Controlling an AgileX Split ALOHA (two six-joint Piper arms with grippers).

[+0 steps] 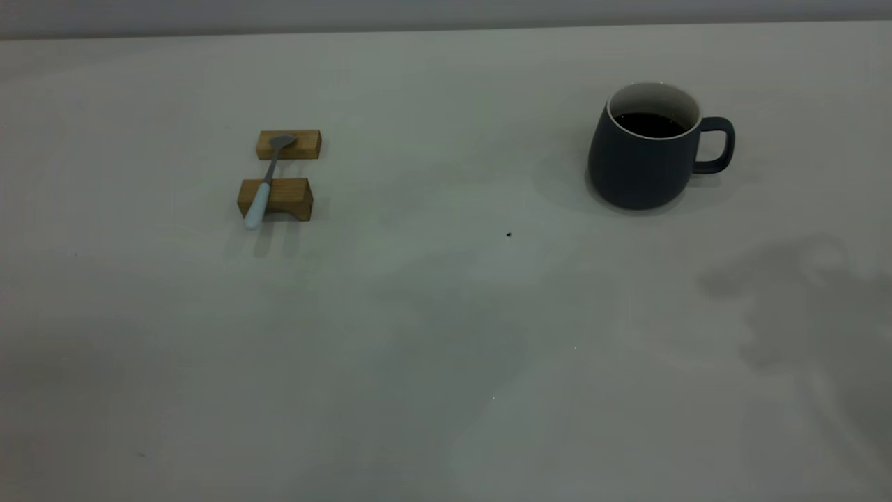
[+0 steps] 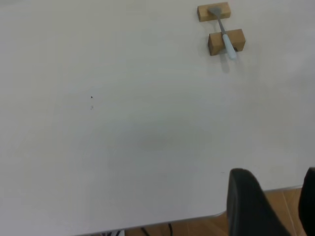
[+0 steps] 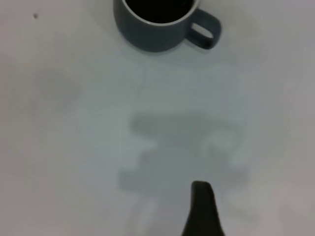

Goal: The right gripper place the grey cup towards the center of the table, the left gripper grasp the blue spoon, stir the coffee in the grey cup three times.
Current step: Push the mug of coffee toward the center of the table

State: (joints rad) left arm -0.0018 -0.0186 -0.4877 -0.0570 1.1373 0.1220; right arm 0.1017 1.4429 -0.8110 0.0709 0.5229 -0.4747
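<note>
nothing is grasped yet: your right gripper (image 3: 201,209) hangs well short of the grey cup (image 1: 647,150), finger state cannot be told. step one pending; take that cup right of centre and carry it inward, while the blue spoon (image 1: 265,183) lies across two wooden blocks (image 1: 276,198).

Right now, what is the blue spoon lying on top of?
The blue spoon bridges two wooden blocks: its bowl rests on the far block, its pale handle crosses the near one and overhangs. The table between the blocks lies under its neck.
</note>
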